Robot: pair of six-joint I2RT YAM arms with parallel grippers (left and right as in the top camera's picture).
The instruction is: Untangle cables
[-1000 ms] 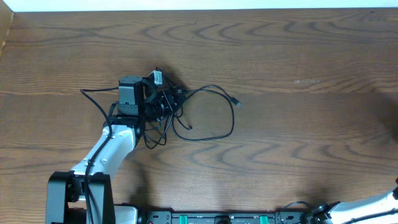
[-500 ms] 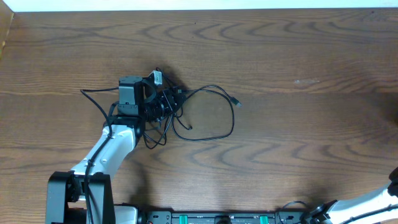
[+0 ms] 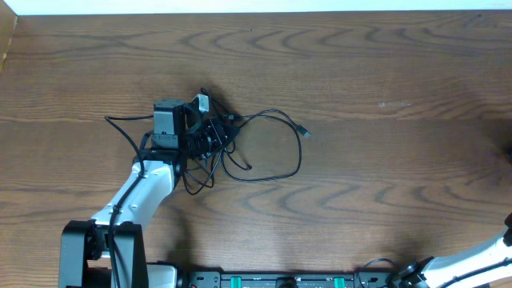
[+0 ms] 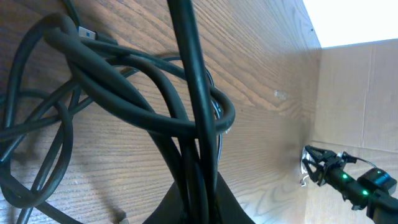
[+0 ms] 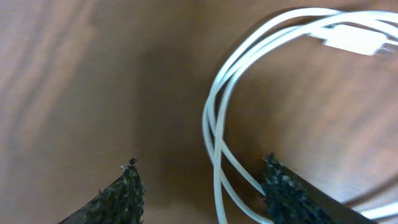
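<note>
A tangle of black cables (image 3: 228,132) lies left of the table's middle, with one wide loop (image 3: 298,160) reaching right to a small plug (image 3: 304,130). My left gripper (image 3: 212,134) is shut on the tangle. In the left wrist view several black strands (image 4: 124,93) rise from between the closed jaws of the left gripper (image 4: 199,202). The right wrist view shows the white cable (image 5: 217,124) and its plug (image 5: 354,40) on the wood. Two of its strands pass between the spread fingers (image 5: 127,193) of my right gripper (image 5: 202,180), close to the right finger; nothing is clamped.
A cardboard wall (image 4: 354,93) borders the table at one side. My right gripper, black with green lights (image 4: 345,177), is near it. Only a white link of the right arm (image 3: 490,258) shows in the overhead view, at the bottom right corner.
The black tangle by the left gripper has shifted slightly, the small loops below it rearranging. The right arm's link at the bottom right edge has moved a little.
</note>
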